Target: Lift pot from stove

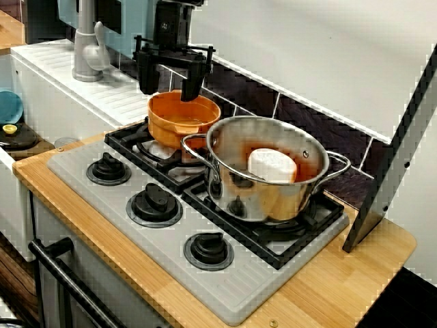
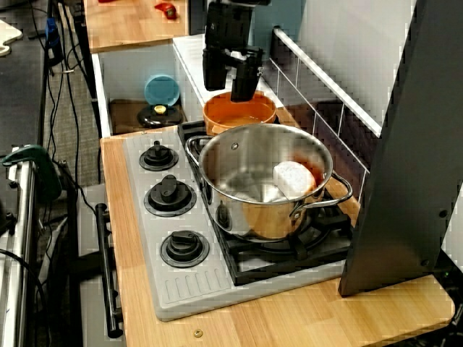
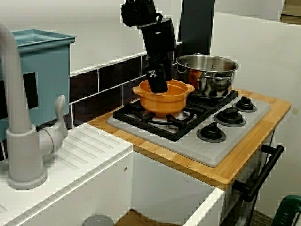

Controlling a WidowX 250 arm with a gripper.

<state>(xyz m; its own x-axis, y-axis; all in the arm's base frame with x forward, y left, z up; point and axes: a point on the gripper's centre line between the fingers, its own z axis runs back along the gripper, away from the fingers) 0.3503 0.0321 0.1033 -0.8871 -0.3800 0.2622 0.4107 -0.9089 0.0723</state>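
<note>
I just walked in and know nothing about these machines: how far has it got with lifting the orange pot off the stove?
The reach looks done: the gripper is down at the pot's rim, one finger apparently inside. The jaws have not closed on the rim yet. In the view from the sink side, the pot seems to sit on the stove's black grate, or barely off it. The grip and the lift itself are what's left. The steel pot sits alongside.

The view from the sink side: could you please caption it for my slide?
Black gripper lowered onto the small round orange pot on the grey ribbed stove, beside a shiny steel pot.
</note>
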